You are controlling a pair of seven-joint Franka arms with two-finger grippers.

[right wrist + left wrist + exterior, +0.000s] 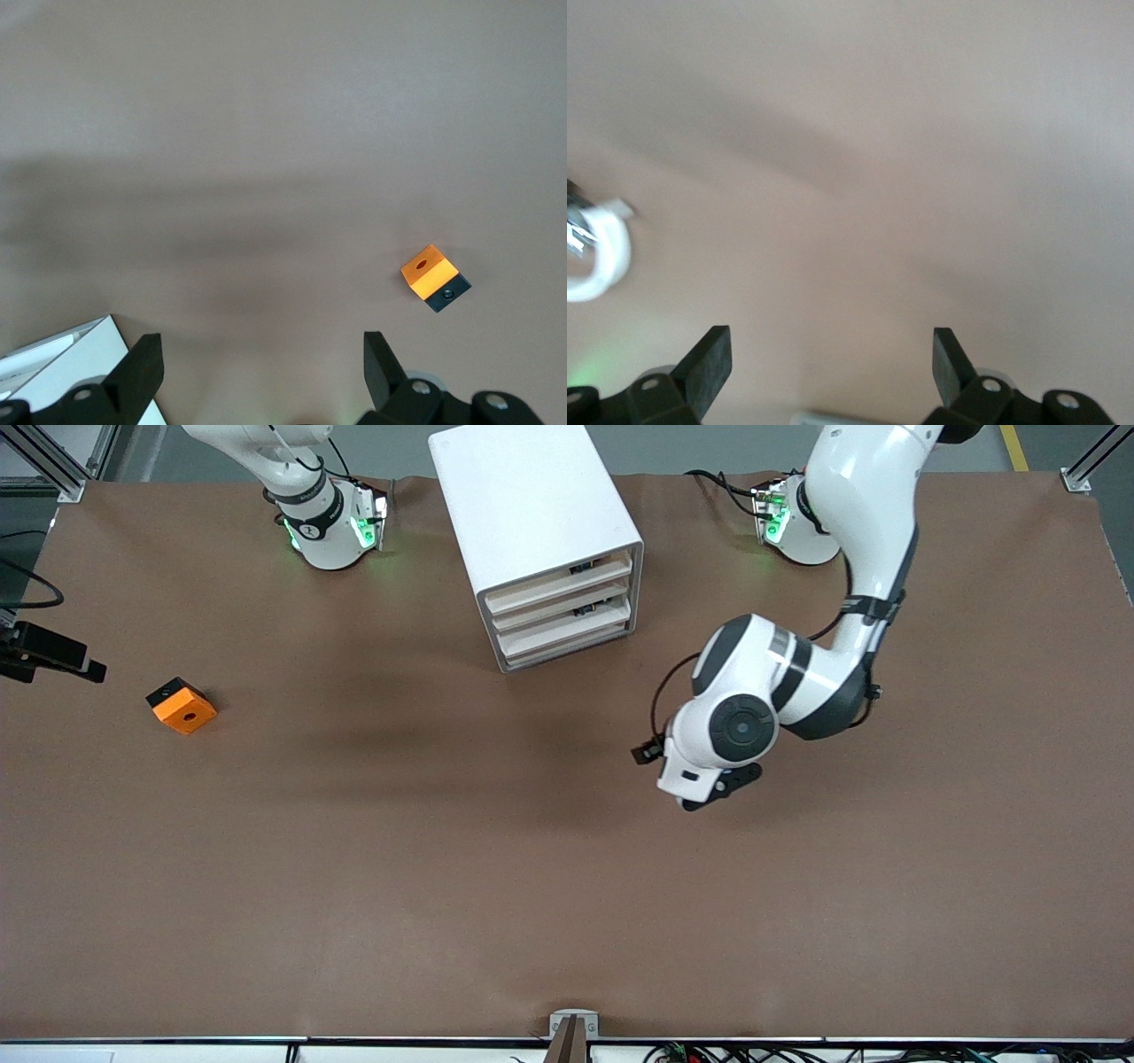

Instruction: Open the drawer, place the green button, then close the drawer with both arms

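Observation:
The white cabinet (532,522) stands between the two arm bases, its three cream-fronted drawers (560,609) all pushed in. The button shows at the left edge of the left wrist view. My left gripper (722,790) hangs over bare table nearer the front camera than the cabinet, toward the left arm's end. In the left wrist view the left gripper (831,354) is open with only table between its fingers. My right gripper (261,354) is open and empty, high over the table with a cabinet corner (62,363) beside it. It shows at the left edge of the front view.
An orange square block (181,705) with a black hole lies toward the right arm's end of the table; the right wrist view shows the orange block (430,273) too. Small dark clip pieces (585,567) sit at two drawer fronts. My black right gripper juts in at the table's edge.

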